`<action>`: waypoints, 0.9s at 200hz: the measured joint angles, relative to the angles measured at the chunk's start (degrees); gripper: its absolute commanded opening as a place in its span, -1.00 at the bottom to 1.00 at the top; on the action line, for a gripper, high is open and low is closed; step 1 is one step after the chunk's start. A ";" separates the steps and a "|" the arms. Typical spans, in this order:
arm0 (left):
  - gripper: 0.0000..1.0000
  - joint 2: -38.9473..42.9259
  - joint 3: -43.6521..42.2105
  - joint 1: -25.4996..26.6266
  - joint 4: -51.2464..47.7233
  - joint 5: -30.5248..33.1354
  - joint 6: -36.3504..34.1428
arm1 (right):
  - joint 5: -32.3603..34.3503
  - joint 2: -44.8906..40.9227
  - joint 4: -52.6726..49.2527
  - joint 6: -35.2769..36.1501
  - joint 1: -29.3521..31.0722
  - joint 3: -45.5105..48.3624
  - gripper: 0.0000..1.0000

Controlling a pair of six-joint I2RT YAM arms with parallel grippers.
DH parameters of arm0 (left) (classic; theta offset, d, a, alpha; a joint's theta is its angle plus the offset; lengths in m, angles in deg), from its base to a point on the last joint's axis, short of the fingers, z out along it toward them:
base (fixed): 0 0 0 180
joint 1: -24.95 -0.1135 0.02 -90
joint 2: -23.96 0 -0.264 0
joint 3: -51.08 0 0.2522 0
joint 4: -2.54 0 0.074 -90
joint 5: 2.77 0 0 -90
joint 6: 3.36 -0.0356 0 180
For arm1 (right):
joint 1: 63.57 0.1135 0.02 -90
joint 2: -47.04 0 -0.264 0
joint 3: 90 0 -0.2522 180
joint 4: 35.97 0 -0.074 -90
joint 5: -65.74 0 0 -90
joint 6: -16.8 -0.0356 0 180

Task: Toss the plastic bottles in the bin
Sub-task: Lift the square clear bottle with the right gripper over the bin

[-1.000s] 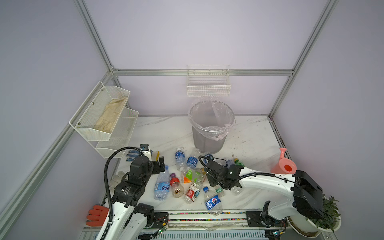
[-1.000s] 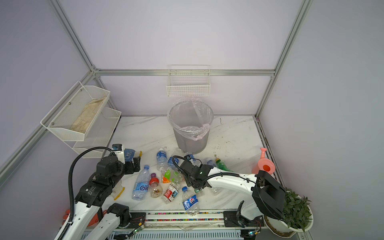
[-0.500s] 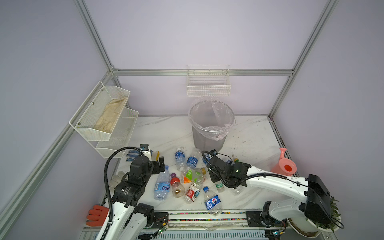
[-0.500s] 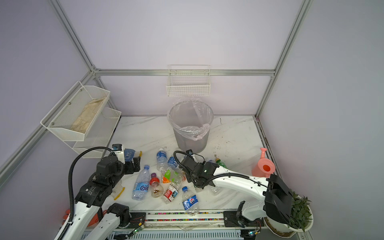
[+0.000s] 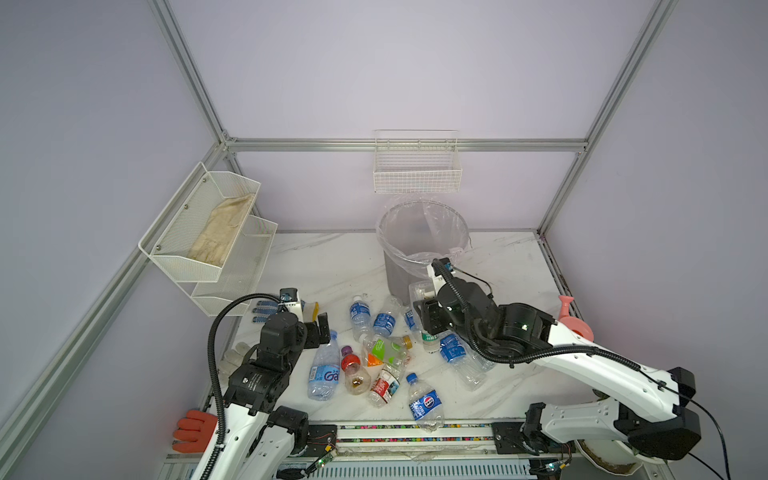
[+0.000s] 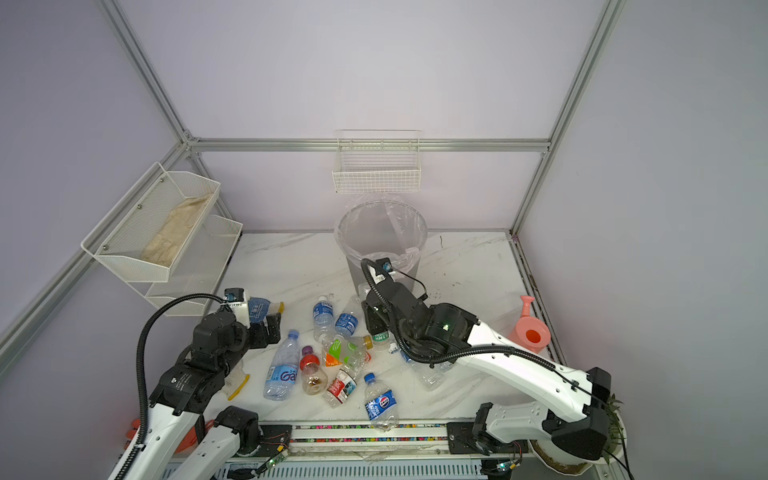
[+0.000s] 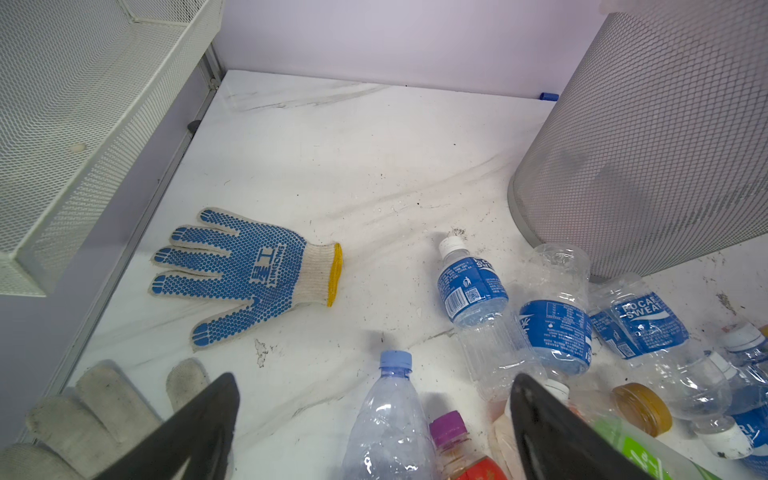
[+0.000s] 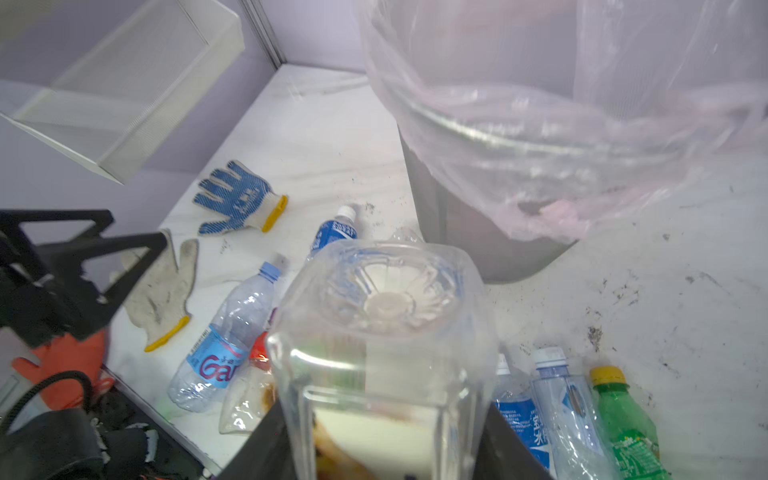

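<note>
My right gripper point(image 8: 382, 436) is shut on a clear square-sided bottle point(image 8: 386, 324), whose base points at the camera. It holds this bottle point(image 5: 419, 291) in the air just in front of the grey mesh bin point(image 5: 397, 276), below its bag-lined rim point(image 6: 345, 249). Several plastic bottles lie on the table: a large blue-labelled one point(image 5: 324, 370), a Pepsi one point(image 5: 424, 405), a red one point(image 5: 353, 370) and a green-labelled one point(image 5: 384, 349). My left gripper point(image 7: 374, 380) hangs open over the large bottle's blue cap point(image 7: 395, 359), holding nothing.
A blue-dotted glove point(image 7: 249, 270) and a white glove point(image 7: 83, 407) lie on the left of the table. A pink watering can point(image 5: 571, 320) stands at the right edge. White wire baskets point(image 5: 208, 232) point(image 5: 417, 166) hang on the walls. An orange glove point(image 5: 195, 428) lies at the front left.
My right gripper has risen and moved back toward the bin with the clear bottle. The left arm has not moved.
</note>
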 measured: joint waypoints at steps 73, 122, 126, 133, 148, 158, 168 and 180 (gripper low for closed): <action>1.00 0.15 0.00 0.39 0.02 0.22 0.00 | 1.90 -0.11 -1.62 5.53 0.00 -21.97 -0.47; 1.00 0.15 0.00 0.61 0.02 0.35 0.00 | 4.17 -0.02 -1.40 7.28 0.00 -25.73 -0.47; 1.00 0.15 0.00 0.66 0.02 0.35 0.00 | 4.44 -0.02 -1.33 7.37 0.00 -25.81 -0.47; 1.00 0.15 0.00 0.66 0.00 0.37 0.00 | 4.92 -0.02 -1.27 7.52 0.00 -25.97 -0.47; 1.00 0.15 0.00 0.66 0.02 0.37 0.00 | 5.97 -0.02 -1.05 7.65 0.00 -25.97 -0.47; 1.00 0.15 0.00 0.66 0.02 0.37 0.00 | 6.71 0.02 -1.03 7.76 0.00 -26.01 -0.47; 1.00 0.15 0.00 0.66 0.02 0.39 0.00 | 7.52 0.13 -1.05 7.82 0.00 -26.16 -0.47; 1.00 0.15 0.00 0.66 0.02 0.39 -0.02 | 8.48 0.42 -1.03 7.91 -0.02 -26.69 -0.47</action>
